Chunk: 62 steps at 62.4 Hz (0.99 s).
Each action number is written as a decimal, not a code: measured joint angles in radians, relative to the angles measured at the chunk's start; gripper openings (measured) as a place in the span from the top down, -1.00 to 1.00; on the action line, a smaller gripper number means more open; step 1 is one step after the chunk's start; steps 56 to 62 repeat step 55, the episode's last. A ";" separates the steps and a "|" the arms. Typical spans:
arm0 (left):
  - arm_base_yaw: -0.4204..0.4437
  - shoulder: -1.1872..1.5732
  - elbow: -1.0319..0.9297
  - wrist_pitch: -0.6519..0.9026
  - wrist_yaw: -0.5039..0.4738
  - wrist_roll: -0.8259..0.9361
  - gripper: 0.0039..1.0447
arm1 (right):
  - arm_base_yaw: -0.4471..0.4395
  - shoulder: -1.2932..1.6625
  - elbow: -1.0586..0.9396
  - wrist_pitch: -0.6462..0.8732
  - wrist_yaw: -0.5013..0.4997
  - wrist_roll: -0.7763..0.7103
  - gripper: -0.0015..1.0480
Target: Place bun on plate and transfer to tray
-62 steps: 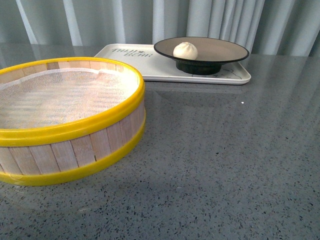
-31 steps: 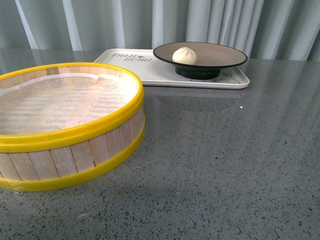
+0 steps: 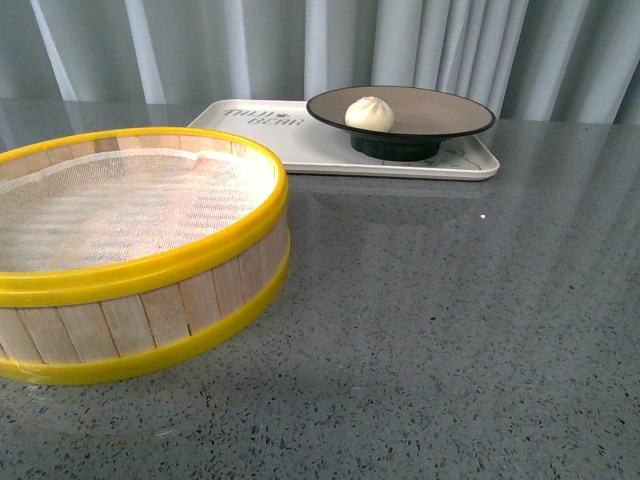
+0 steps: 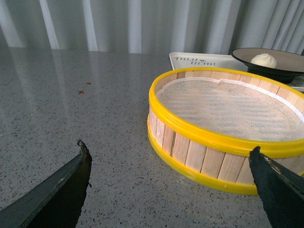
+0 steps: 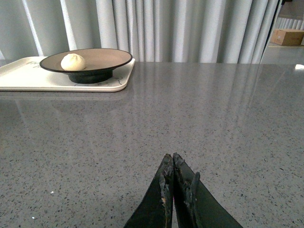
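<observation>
Resting bun in plate on tray, steamer basket cloth-lined, left gripper released, right gripper clenched

Only the finger ends of each arm are visible, both in the wrist views. Left hand: two dark, near-black fingers, flat tapered blades, matte, with pale scuffing and chipped edges at the pointed tips. Right hand: same dark tapered fingers, worn and nicked along the inner edges. No cables, screws or markings visible.
</observation>
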State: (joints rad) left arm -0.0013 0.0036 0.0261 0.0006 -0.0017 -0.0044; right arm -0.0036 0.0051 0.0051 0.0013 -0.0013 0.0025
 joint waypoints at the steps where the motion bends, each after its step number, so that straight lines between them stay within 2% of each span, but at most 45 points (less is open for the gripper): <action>1: 0.000 0.000 0.000 0.000 0.000 0.000 -0.88 | 0.000 0.000 0.000 0.000 0.000 0.000 0.97; 11: 0.000 0.000 0.000 0.000 0.000 0.000 -0.88 | 0.000 -0.001 0.000 0.000 0.000 -0.002 0.93; 15: 0.000 0.000 0.000 0.000 0.000 0.000 -0.88 | 0.000 -0.001 0.000 0.000 0.000 -0.001 0.64; 22: 0.000 0.000 0.000 0.000 0.000 0.000 -0.88 | 0.000 -0.001 0.000 0.000 0.000 -0.001 0.31; 34: 0.000 0.000 0.000 0.000 0.000 0.000 -0.88 | 0.000 -0.001 0.000 0.000 0.000 -0.001 -0.57; 40: 0.000 0.000 0.000 0.000 0.000 0.000 -0.88 | 0.000 -0.001 0.000 0.000 0.000 0.000 -0.86; 62: 0.000 0.000 0.000 0.000 0.000 0.000 -0.88 | 0.000 -0.001 0.000 0.000 0.000 -0.001 -0.83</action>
